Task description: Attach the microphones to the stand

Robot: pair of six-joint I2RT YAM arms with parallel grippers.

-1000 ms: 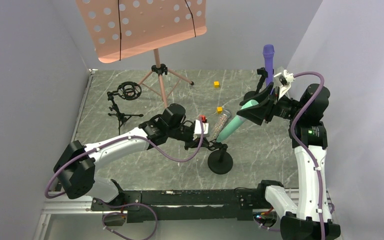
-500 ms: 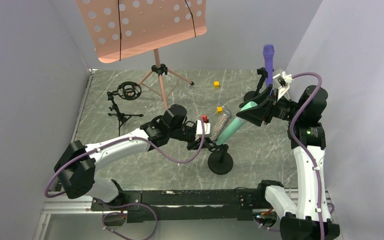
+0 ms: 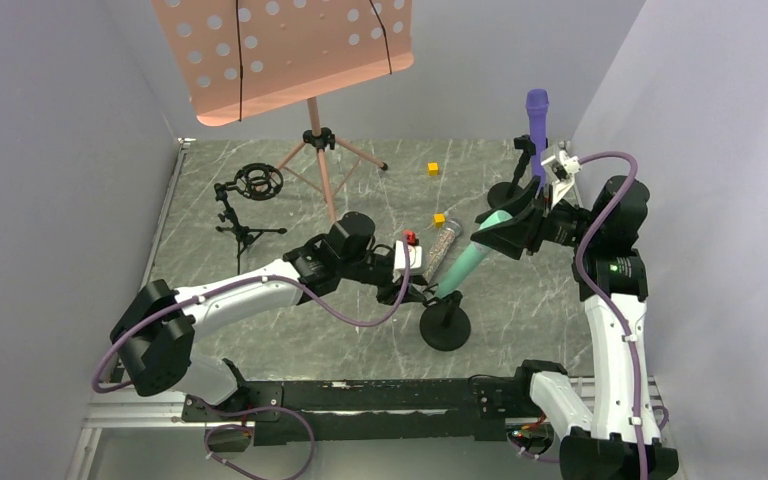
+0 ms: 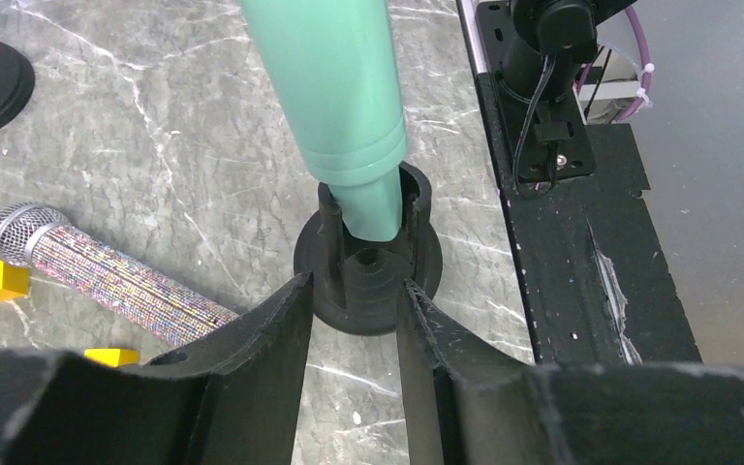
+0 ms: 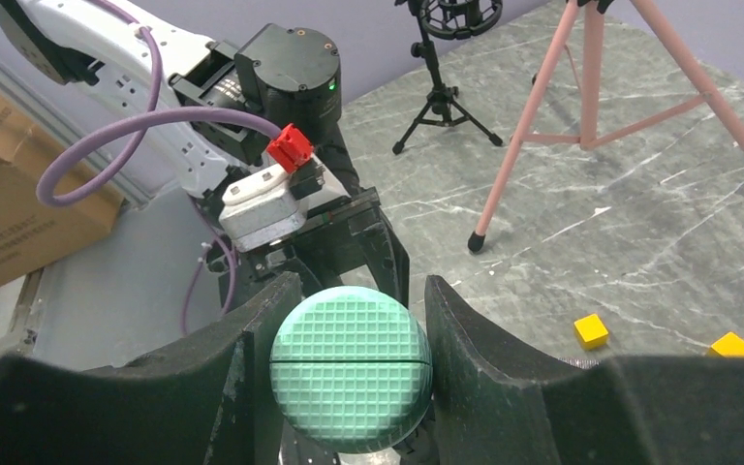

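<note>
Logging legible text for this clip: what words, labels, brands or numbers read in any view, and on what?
No text is readable in any view.
Cardboard box: any print is too blurred to read.
Mint-teal microphone, glittery microphone, purple microphone, black stand: no lettering visible.

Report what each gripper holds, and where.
Right gripper: mint-teal microphone, by its head end. Left gripper: the stand, at its clip below the microphone's tail.
</note>
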